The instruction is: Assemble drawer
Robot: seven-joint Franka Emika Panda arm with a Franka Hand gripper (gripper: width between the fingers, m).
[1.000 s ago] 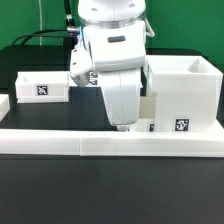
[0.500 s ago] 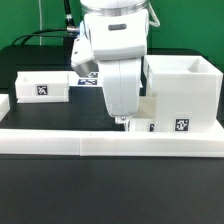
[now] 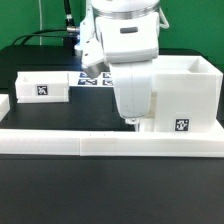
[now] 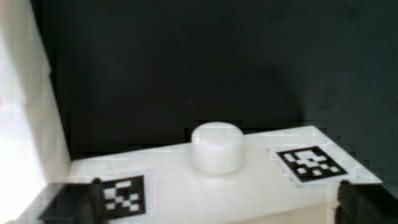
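The large hollow white casing (image 3: 185,90) stands at the exterior view's right, with a tag on its front. My gripper (image 3: 132,122) is lowered right beside its near left corner. In the wrist view the gripper (image 4: 214,205) is open, its dark fingertips (image 4: 79,203) wide apart on either side of a small white tray (image 4: 240,185). That tray has a rounded knob (image 4: 215,148) and two tags, and it lies below the gripper and between the fingers. The casing's wall (image 4: 22,100) rises next to it. A second small tray (image 3: 40,88) sits at the exterior view's left.
The long low white rail (image 3: 100,145) runs across the front of the black table. The marker board (image 3: 88,79) lies behind my arm. My arm hides part of the tray under the gripper in the exterior view.
My arm has moved toward the exterior view's right, closer to the casing, and still covers part of the tray beside it. The casing and the left tray have not moved.
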